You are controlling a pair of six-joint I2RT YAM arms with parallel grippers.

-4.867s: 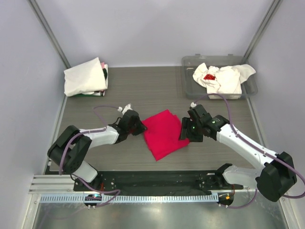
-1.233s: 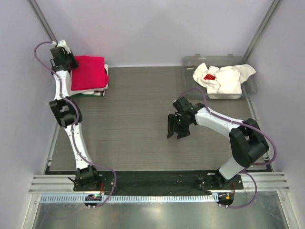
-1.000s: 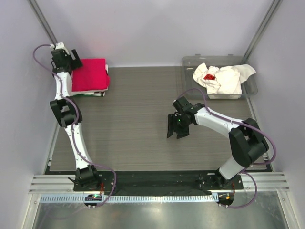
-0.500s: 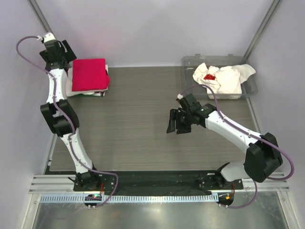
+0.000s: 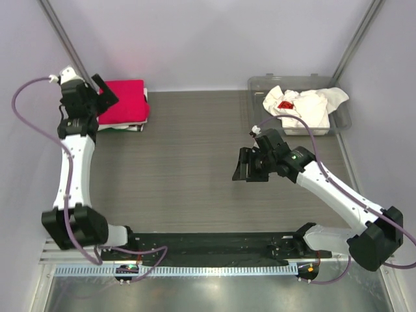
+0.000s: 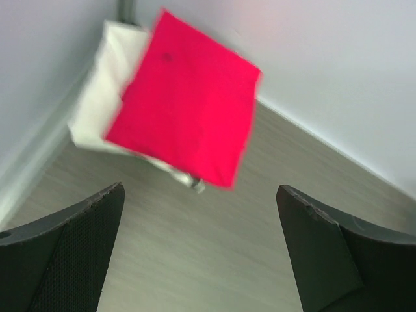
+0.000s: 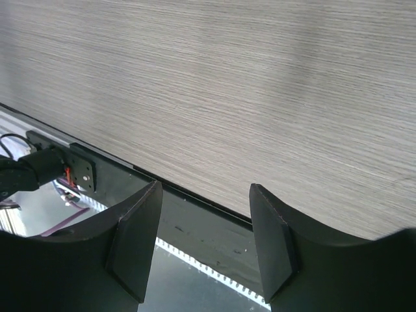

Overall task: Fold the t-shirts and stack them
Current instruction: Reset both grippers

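A folded crimson t-shirt (image 5: 125, 99) lies on top of a folded white t-shirt (image 6: 104, 91) at the table's back left corner. In the left wrist view the red t-shirt (image 6: 185, 123) covers most of the stack, with white cloth showing at its left edge. My left gripper (image 5: 101, 97) hangs just left of the stack, open and empty (image 6: 201, 260). Crumpled white t-shirts (image 5: 305, 107), one with a small red mark (image 5: 285, 104), fill the clear tub (image 5: 260, 84) at the back right. My right gripper (image 5: 250, 164) hovers over mid-table, open with nothing between its fingers (image 7: 205, 240).
The cell's walls and slanted frame posts (image 5: 62, 39) close in the back corners. A black base rail (image 7: 195, 221) and a metal strip run along the table's near edge.
My left gripper has let go of the red t-shirt, opened wide and risen high beside the stack. My right arm has shifted a little upwards.
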